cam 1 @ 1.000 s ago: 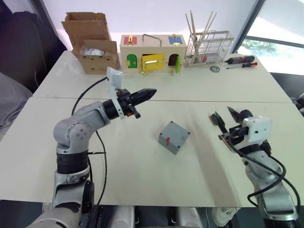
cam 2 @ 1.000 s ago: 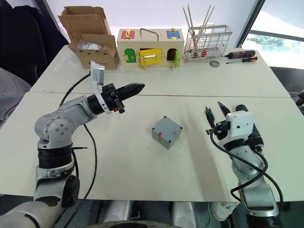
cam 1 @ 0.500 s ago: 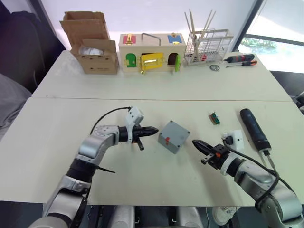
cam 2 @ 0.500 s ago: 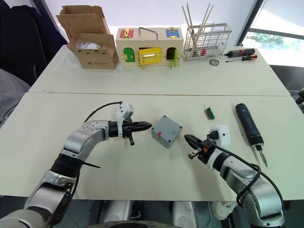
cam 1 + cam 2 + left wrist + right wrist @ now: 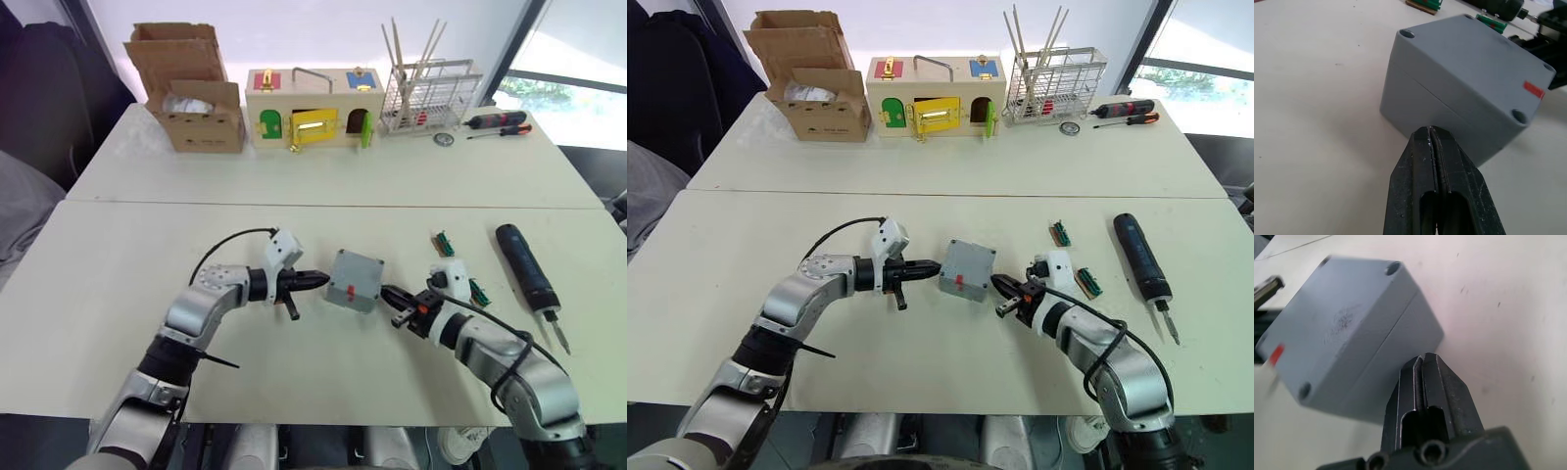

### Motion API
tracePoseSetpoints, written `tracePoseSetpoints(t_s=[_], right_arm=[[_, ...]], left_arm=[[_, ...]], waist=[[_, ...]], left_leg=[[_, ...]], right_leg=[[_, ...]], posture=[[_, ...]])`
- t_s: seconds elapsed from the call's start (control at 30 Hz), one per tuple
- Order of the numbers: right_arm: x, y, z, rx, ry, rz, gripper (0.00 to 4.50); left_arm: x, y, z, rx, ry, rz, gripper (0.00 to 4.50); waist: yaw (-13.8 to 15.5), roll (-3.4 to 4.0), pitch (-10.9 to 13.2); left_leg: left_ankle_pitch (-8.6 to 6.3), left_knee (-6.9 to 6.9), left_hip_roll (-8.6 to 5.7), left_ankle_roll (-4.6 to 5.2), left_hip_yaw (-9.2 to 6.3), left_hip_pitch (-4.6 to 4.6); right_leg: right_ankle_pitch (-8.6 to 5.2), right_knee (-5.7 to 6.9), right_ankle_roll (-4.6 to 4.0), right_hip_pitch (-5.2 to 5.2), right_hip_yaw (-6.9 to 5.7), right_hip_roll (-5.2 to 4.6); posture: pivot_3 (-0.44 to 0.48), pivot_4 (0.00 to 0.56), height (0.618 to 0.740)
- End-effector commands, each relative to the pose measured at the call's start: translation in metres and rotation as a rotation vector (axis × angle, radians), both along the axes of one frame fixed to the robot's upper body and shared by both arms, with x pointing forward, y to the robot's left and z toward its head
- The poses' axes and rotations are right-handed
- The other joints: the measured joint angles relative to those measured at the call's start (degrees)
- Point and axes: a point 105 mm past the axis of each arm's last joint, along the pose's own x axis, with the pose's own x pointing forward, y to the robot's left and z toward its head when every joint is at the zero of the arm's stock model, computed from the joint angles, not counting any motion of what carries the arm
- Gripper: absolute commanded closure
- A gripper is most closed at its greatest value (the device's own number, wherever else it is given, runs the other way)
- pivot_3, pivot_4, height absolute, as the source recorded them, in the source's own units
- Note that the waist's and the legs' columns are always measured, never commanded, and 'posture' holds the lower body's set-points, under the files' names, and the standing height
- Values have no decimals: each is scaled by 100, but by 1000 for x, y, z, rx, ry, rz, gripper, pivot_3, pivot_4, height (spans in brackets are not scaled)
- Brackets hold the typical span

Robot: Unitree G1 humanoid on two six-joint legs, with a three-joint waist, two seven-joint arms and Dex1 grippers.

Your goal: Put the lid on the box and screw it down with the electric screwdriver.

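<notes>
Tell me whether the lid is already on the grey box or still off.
On. The lid sits closed on the box, a thin seam running between them; whether its corner screws are in, cannot tell.

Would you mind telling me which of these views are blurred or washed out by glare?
Right wrist view: the box is soft along its far edge, the table bright pinkish. Left wrist view: the box and shut fingers look sharp. Eye views: the window at the upper right is blown out, the table evenly lit.
</notes>
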Motion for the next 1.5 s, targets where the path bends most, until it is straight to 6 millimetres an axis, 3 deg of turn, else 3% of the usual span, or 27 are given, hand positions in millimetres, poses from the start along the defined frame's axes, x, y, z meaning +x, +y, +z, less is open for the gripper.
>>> tracePoseSetpoints(t_s=[0.03, 0.27, 0.4, 0.5, 0.6, 0.7, 0.8, 0.9, 0.97, 1.1, 1.17, 1.33, 1.43, 1.5], right_arm=[[7, 11, 15, 22, -66, 38, 4473], [5, 11, 14, 16, -58, 49, 4473], [7, -8, 22, -1, -89, -37, 4473], [6, -32, 47, -9, -186, -161, 4473], [-10, -38, 69, 60, -213, -189, 4473], [-29, -48, 76, 87, -175, -210, 4473], [-40, -67, 81, 62, -187, -266, 4473], [-49, -106, 71, -83, -185, -375, 3636], [-51, -123, 64, -137, -170, -421, 2650], [-53, -138, 53, -147, -144, -443, 670], [-52, -142, 42, -150, -112, -442, 21], [-49, -146, 28, -144, -83, -435, 21], [-44, -145, 26, -141, -90, -428, 607], [-41, -144, 24, -140, -89, -421, 1336]], left_arm=[[0, -13, 13, -31, -64, -4, 4500], [6, -10, 13, -32, -68, 42, 4500], [4, 2, 15, -31, -63, 59, 4500], [10, 30, 34, -74, -76, 144, 4500], [4, 48, 70, -149, -107, 159, 4500], [-12, 46, 98, -198, -117, 68, 4500], [-26, 33, 104, -170, -125, -47, 4500], [-34, 16, 100, -98, -155, -176, 4500], [-36, 8, 96, -59, -186, -242, 4500], [-38, -1, 89, -6, -230, -313, 4500], [-46, -8, 86, 22, -256, -383, 4500], [-58, -17, 80, 56, -290, -449, 4500], [-61, -18, 76, 59, -285, -449, 4500], [-61, -18, 76, 57, -282, -445, 4500]], waist=[[2, 0, 0], [-3, 0, 0], [-3, 0, 0], [-7, 2, 1], [-7, 3, 2], [16, 3, 2], [14, 4, 2], [15, 5, 3], [9, 4, 3], [-20, 10, 5], [-12, 15, 8], [8, 19, 11], [3, 20, 11], [2, 20, 12]], left_leg=[[0, 0, 0, 0, 0, 0], [0, 0, 0, 0, 0, 0], [0, 0, 0, 0, 0, 0], [0, -1, 1, 0, 0, -4], [1, -3, 3, -1, -1, -9], [1, -6, 5, -3, -3, -11], [1, -5, -5, -3, -5, -8], [-1, -3, -14, 0, -2, -5], [-2, -3, -17, 2, -1, -5], [-1, -4, -5, 2, 5, -5], [-1, -8, -1, 1, 4, -5], [0, -10, -2, 1, 5, -5], [0, -8, -4, 1, 5, -5], [0, -8, -2, 1, 5, -5]], right_leg=[[0, 0, 0, 0, 0, 0], [1, 1, 1, 0, 0, 0], [1, 1, 1, 0, 0, 0], [1, 1, 1, -5, 0, 0], [1, 6, 1, -15, 0, -1], [1, 8, 1, -17, 0, -1], [0, -1, 0, -3, -1, -8], [0, -9, 0, 3, 0, -10], [-1, -11, -1, 4, 1, -8], [-1, -9, 0, -4, 9, 7], [-1, -6, -1, -9, 9, 13], [-1, -7, -1, -8, 10, 10], [-1, -7, -1, -8, 12, 7], [-1, -7, -1, -9, 12, 8]], posture=[[0, 150, 728], [0, 150, 728], [0, 150, 728], [0, 150, 728], [0, 150, 728], [0, 150, 728], [0, 150, 728], [0, 150, 728], [0, 150, 728], [0, 150, 728], [0, 150, 728], [0, 150, 728], [0, 150, 728], [0, 150, 728]])
